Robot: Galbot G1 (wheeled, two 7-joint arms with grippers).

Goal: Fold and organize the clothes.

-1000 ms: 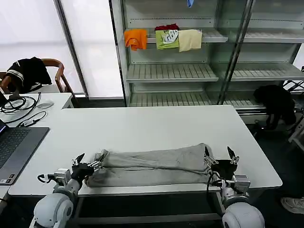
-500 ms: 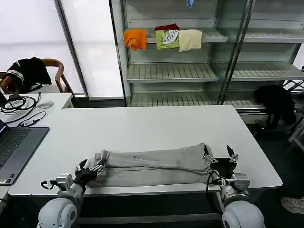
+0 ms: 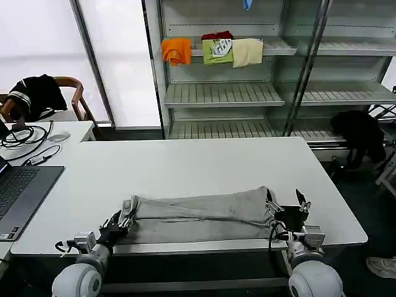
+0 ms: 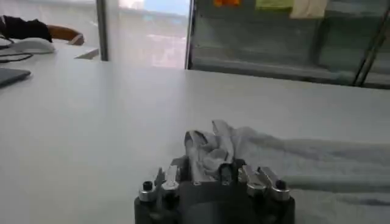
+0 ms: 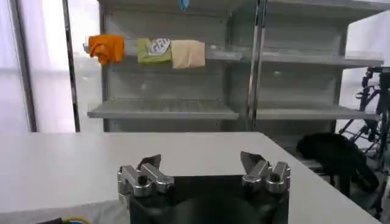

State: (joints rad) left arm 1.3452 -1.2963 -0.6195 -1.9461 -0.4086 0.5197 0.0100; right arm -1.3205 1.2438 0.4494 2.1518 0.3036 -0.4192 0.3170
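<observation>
The grey T-shirt (image 3: 198, 216) lies folded long near the bottom of the frame on the white table (image 3: 185, 167). The left gripper (image 3: 117, 224) pinches its left end. The right gripper (image 3: 286, 207) waits open at the right end. Next, the shirt likely needs folding across.

The T-shirt (image 3: 198, 216) on the near part of the table is plain light grey, with no print showing on its folded surface. The table (image 3: 185, 164) is white. On the far shelving, which is pale grey-green metal (image 3: 223, 93), three folded garments hang in a row: orange (image 3: 177, 49) on the left, green with a white print (image 3: 218, 51) in the middle, cream (image 3: 247, 52) on the right, and a dark red piece (image 3: 216, 36) lies behind them. The left gripper (image 3: 122, 221) and right gripper (image 3: 286, 204) are black with silver fittings. A black garment (image 3: 37, 93) drapes over the brown wooden chair (image 3: 75, 93) at far left.
</observation>
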